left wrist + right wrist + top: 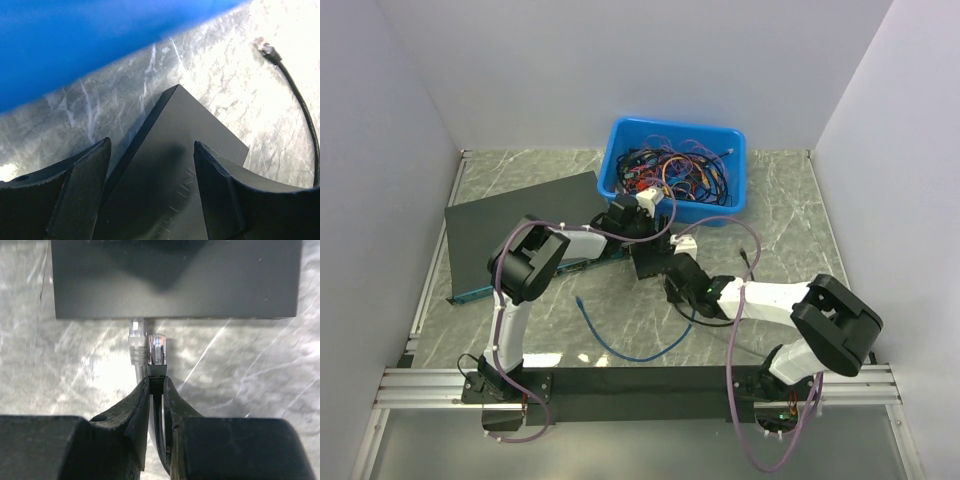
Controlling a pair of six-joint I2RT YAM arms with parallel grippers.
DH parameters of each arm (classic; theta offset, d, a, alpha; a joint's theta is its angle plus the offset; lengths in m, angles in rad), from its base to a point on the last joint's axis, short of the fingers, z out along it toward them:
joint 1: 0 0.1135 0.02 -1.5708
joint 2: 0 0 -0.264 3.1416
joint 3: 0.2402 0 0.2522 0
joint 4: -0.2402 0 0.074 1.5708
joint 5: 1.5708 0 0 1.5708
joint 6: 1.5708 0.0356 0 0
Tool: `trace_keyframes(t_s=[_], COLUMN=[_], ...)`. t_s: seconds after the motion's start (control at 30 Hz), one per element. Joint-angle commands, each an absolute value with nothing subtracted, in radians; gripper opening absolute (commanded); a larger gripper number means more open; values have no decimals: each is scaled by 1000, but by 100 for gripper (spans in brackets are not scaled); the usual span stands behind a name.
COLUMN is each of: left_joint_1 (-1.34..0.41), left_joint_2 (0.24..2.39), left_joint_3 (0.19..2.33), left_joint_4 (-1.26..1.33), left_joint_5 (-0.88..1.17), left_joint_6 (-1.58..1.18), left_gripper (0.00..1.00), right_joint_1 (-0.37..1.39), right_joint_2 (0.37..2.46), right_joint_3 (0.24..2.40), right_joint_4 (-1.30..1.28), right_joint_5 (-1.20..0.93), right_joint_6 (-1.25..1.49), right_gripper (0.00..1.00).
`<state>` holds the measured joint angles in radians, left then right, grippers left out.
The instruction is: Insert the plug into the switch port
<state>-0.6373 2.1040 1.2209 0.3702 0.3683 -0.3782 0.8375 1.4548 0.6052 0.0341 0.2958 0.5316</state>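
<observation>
**Operator:** Report the state of both pincers.

**Me:** My right pincer [157, 382] is nearly closed and nips the plug [158, 351] by its black rear collar. My left pincer [152, 165] stands wide apart over the box [175, 150]. I cannot tell whether it touches the box.

**Operator:** Where is the plug?

**Me:** It points at the box's near edge, just short of it and just beside a grey plug [135, 342] already seated there. The port itself is hidden in the shadow under that edge.

**Operator:** What are the likely faults?

**Me:**
- The grip is narrow and sits at the rear, so the hard, clear, boxy plug may pivot on contact.
- The plug may snag on the grey plug's ribbed sleeve.
- The flat, matte, sharp-cornered box may slide on the glossy marbled table [240, 370] if it is not steadied.
</observation>
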Motion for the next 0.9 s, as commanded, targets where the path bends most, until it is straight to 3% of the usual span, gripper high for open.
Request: trace_keyframes(t_s=[0.0, 0.63, 0.87], left_joint_1=[-647, -655, -657], left_joint_2=[2094, 1934, 1974], left_joint_3=[1157, 960, 1034], left_joint_4=[359, 347, 308], left_joint_5=[430, 391, 379], left_joint_6=[-379, -396, -373], left_gripper=[73, 73, 72], right_joint_1=[888, 926, 925], right_joint_2=[1414, 1450, 1479], right_joint_3=[591, 623, 655], right_joint_4=[11, -94, -146], right_joint_5=[347, 390, 451], right_joint_6=[578, 635, 652], right_gripper=[0, 0, 0])
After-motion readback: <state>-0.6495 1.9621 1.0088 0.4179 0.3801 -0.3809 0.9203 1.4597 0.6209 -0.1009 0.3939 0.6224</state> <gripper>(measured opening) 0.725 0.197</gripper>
